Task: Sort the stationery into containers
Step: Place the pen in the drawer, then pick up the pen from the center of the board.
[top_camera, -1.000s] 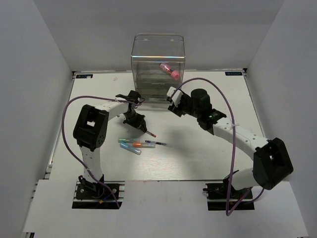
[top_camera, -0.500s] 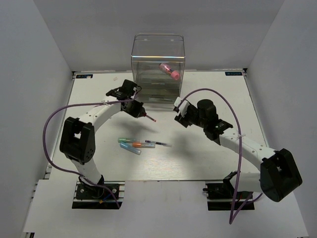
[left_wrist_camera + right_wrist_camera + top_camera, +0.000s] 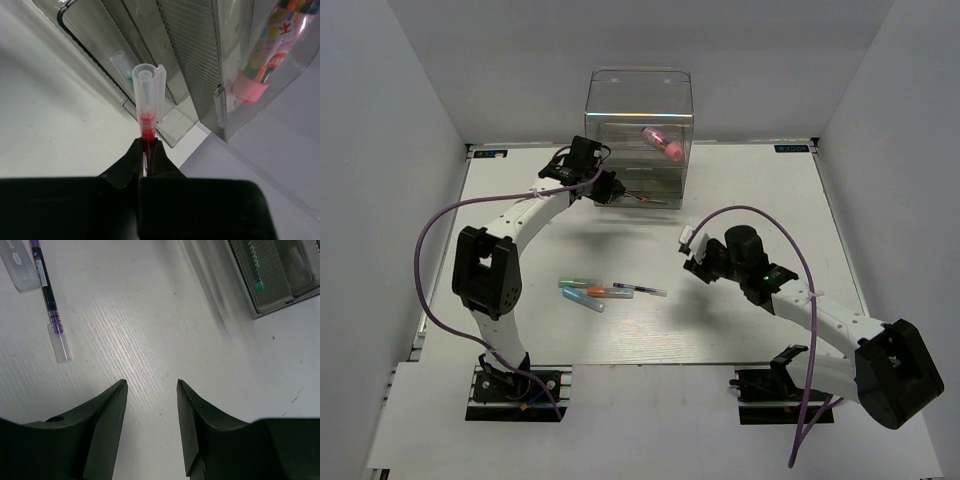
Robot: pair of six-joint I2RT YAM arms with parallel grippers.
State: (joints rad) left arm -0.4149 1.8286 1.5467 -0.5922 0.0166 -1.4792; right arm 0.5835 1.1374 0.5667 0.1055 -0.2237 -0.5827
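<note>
Bench (image 3: 670,330): white and walled in grey on three sides, with the clear organiser (image 3: 638,100) at the far edge.
Left hand (image 3: 605,188): clenched on the red pen (image 3: 147,100); over the last second it has swung from the middle of the bench to the organiser's left front.
Red pen: off the bench, clear cap pointing at the drawer fronts, just short of them, not yet inside.
Right hand (image 3: 151,385): fingers apart and holding nothing; it has drawn back from the organiser front and now hangs over bare bench, nearer and to the right.
Pink tube (image 3: 662,142): leaning in the tall upper part, already sorted.
Left to sort: the purple pen (image 3: 640,290) and short markers (image 3: 588,292) lie together mid-bench, untouched.
Meaning: the way is clear for the left arm; the next step is probably to ease the pen into a compartment and let go.
</note>
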